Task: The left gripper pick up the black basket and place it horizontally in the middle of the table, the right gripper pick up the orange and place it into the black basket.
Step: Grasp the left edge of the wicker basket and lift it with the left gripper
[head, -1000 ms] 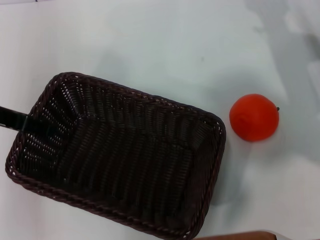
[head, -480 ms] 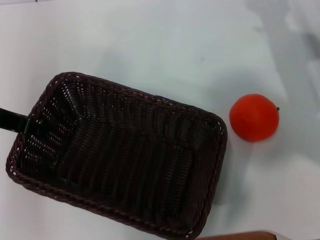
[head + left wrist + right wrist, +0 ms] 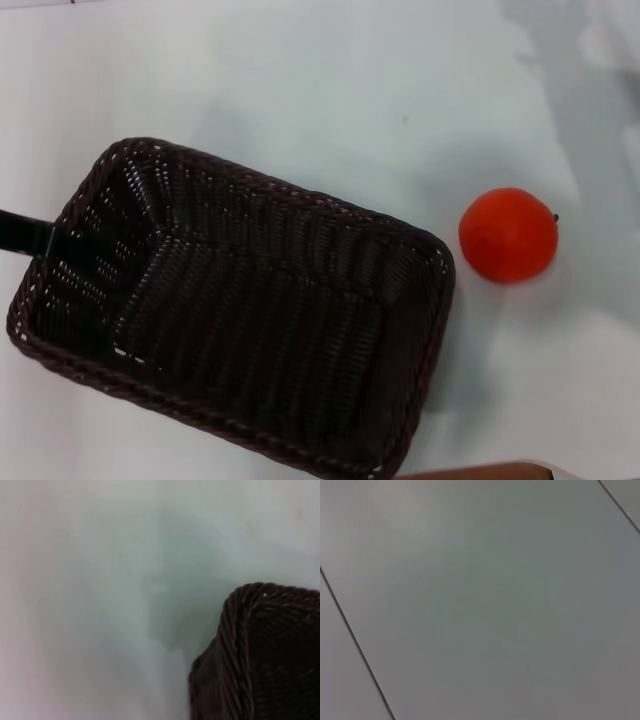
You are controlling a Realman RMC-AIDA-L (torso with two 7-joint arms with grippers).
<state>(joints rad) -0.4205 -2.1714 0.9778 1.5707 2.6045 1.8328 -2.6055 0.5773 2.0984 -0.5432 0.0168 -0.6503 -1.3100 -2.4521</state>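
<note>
The black basket lies slantwise at the lower left of the white table in the head view, its left end raised a little. My left gripper reaches in from the left edge as a flat black finger clipped on the rim of the basket's left short wall. One corner of the basket shows in the left wrist view. The orange sits on the table just right of the basket, apart from it. My right gripper is out of view; its wrist view shows only a grey surface.
A brown edge shows at the bottom of the head view, below the basket's right end. Bare table lies behind the basket and the orange.
The basket's left end has shifted up and slightly left with the left gripper, so the basket tilts more. The orange has not moved.
</note>
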